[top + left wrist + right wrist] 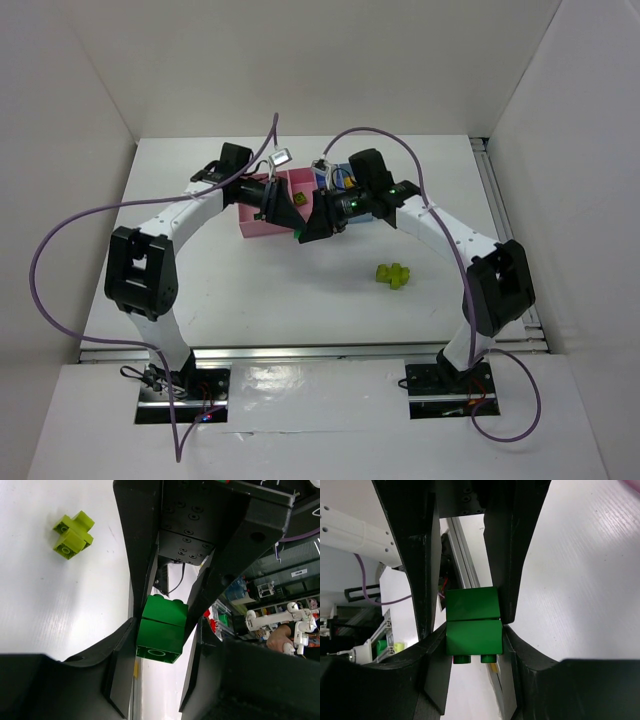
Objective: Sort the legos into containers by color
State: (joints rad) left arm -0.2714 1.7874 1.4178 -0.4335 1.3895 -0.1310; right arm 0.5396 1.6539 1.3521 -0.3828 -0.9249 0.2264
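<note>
Two dark green legos are stacked together (299,236) and held in the air between my two grippers, just in front of the containers. My left gripper (162,630) is shut on the brick with the hollow underside (159,639). Opposite it, my right gripper (472,635) is shut on the studded brick (472,636); the other brick (471,604) sits beyond it. A cluster of lime green legos (393,274) (73,534) lies on the table to the right. A lime green lego (300,200) rests in the pink bin (255,222).
The blue bins (345,178) are mostly hidden behind the right arm. White walls enclose the table on three sides. A metal rail (505,220) runs along the right edge. Purple cables arc over both arms.
</note>
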